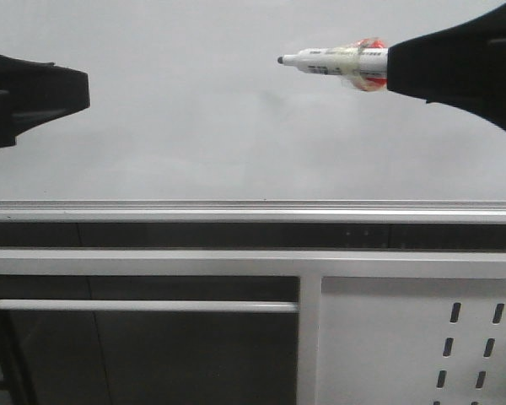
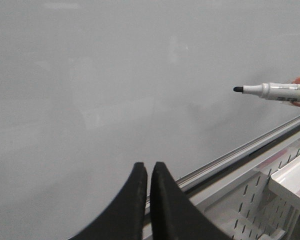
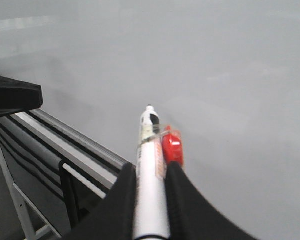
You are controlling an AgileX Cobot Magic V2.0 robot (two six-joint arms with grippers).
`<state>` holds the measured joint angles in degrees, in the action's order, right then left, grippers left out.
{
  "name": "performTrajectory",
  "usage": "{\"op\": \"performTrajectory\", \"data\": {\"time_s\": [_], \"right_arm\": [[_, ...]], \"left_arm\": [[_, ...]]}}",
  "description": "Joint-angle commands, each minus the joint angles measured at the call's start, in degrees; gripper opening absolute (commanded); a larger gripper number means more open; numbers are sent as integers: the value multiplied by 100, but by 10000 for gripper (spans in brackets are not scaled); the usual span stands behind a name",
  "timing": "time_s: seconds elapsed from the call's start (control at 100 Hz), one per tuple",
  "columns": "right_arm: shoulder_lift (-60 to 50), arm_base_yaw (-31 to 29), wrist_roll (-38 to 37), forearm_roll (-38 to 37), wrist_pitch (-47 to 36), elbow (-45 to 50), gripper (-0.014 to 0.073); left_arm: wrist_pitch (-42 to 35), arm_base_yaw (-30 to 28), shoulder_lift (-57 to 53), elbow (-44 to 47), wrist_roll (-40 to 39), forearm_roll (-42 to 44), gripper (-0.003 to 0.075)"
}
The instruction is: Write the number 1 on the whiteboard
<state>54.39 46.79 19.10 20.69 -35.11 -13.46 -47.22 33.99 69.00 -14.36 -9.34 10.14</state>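
The whiteboard fills the background, pale grey and blank; the number 1 is out of view. My right gripper is at the upper right, shut on a white marker pen. The pen lies level with its black tip pointing left, close to the board; whether it touches I cannot tell. A red piece is taped to the barrel. At the left, my left gripper is shut and holds nothing.
A silver aluminium rail runs along the board's bottom edge. Below it are a white metal panel with slotted holes, a horizontal white bar and a white tray.
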Motion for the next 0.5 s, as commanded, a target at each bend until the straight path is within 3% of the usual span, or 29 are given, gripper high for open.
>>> {"op": "performTrajectory", "data": {"time_s": [0.0, 0.49], "right_arm": [[-67, 22, 126, -147, -391, -295, -50], [393, -179, 373, -125, -696, -559, -50]], "left_arm": [[-769, 40, 44, -120, 0, -99, -18], [-1275, 40, 301, -120, 0, -247, -18]]}}
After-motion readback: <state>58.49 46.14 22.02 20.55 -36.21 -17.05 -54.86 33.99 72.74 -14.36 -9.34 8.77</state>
